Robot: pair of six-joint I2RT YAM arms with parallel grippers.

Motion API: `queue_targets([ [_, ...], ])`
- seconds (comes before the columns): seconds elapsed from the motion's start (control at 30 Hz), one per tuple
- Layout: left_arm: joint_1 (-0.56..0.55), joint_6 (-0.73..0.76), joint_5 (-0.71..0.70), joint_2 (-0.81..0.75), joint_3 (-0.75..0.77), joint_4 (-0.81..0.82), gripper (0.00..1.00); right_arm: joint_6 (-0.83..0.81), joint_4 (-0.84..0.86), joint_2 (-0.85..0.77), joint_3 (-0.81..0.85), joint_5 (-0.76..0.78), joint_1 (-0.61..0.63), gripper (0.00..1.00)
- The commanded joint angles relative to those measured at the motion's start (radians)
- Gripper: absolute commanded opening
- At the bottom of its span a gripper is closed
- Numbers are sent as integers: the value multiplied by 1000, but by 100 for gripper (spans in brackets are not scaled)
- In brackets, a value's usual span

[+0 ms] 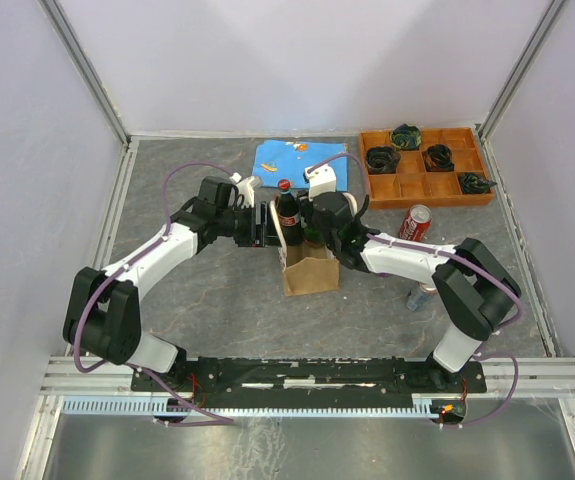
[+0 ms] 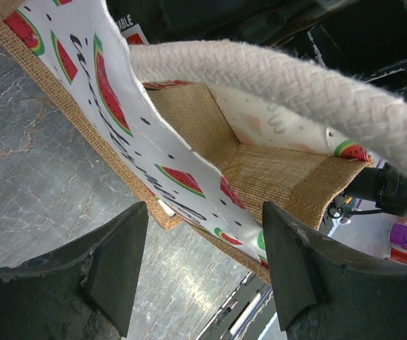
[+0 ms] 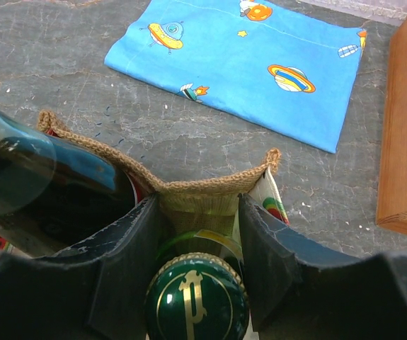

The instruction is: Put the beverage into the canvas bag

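Grey marbled worktop (image 1: 207, 300), pale walls all round, and the canvas bag (image 1: 310, 272) stands upright between my two arms. My right gripper (image 3: 197, 205) is over the bag's mouth, closed on the green-capped bottle (image 3: 196, 297), one finger pressed against each side of its neck. The gold emblem on the cap faces my wrist camera. The bag's burlap rim (image 3: 189, 188) sits just beyond the bottle. The bottle's lower part is hidden, so I cannot tell how deep it sits.

At the bag's left end there's a dark cola bottle (image 1: 285, 210) with a red cap. Whether it is inside the bag or only against it, I can't tell.

My left gripper (image 2: 204, 212) is at the bag's left side, jaws spread wide and pinching nothing. The watermelon-printed wall (image 2: 118, 106) lies just past the fingertips, and a cream rope handle (image 2: 295, 78) arches over the opening.

Beyond the bag lies a blue space-print cloth (image 1: 297, 160). To the bag's right lies a red can (image 1: 415, 222), with a wooden divided tray (image 1: 425, 190) behind the can.
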Motion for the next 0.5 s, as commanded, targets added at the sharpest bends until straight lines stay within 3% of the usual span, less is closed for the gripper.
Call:
queue_targets([
  [0.0,0,66,24,13,36,-2,72,-24,174,-12,29,7,5,0],
  [0.17,0,65,27,15,40,-2,72,-9,146,-6,19,10,5,1],
  [0.37,0,66,33,15,37,-2,72,2,118,-27,24,14,5,48],
  [0.47,0,66,38,17,38,-2,72,2,114,-39,27,12,5,57],
])
